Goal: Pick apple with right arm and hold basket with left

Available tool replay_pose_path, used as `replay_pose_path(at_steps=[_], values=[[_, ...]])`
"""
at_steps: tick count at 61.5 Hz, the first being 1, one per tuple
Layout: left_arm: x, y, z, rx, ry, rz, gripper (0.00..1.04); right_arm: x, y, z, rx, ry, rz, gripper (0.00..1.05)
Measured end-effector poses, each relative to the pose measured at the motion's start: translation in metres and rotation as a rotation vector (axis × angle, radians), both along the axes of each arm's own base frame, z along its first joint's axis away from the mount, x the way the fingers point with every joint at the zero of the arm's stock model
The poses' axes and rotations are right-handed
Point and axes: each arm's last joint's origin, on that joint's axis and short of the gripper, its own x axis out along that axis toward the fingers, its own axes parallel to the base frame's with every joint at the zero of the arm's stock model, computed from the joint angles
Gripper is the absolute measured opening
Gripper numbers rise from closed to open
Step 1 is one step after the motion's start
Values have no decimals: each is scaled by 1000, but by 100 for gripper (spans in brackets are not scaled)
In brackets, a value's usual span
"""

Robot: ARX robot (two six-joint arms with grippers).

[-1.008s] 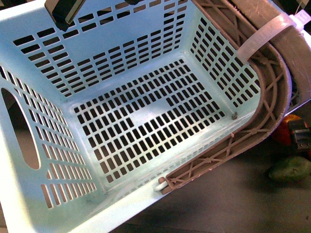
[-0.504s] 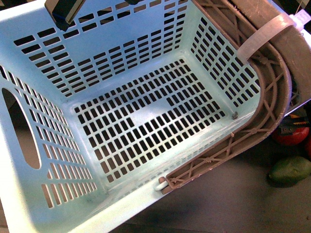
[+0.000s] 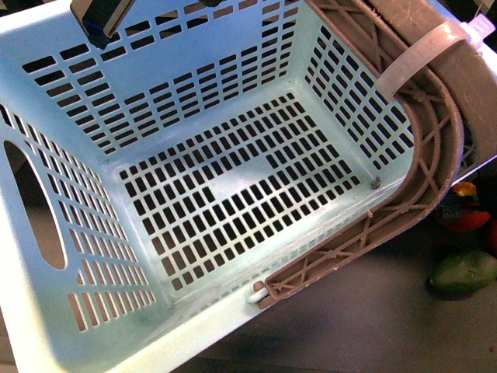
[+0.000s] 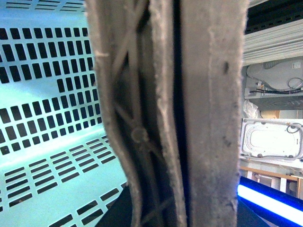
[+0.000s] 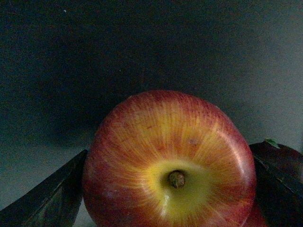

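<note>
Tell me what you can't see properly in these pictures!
- Front view: the dark right gripper hides part of the red apple.
- Front view: the left gripper, perhaps that dark piece, is cut off by the top edge.
- Right wrist view: too dim to tell whether the right gripper touches the apple.

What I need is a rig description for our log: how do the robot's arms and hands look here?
The right hand shows two dark fingers, flat and tapering to points. At the front view's top edge, a black block with a blue edge and pale grey face is probably the left arm. No cables or markings show.
</note>
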Motion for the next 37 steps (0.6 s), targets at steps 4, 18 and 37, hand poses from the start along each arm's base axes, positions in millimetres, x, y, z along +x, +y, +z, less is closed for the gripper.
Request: replay_pose_path(at_steps=[4,18,37], values=[[0,0,0,0,0,-1,16,-2,0,0,6,-5,1,80],[0,0,0,0,0,0,16,-23,-2,16,24,-30,7,80],[0,0,0,0,0,0,16,-59,-7,106,33,-214,72,80]])
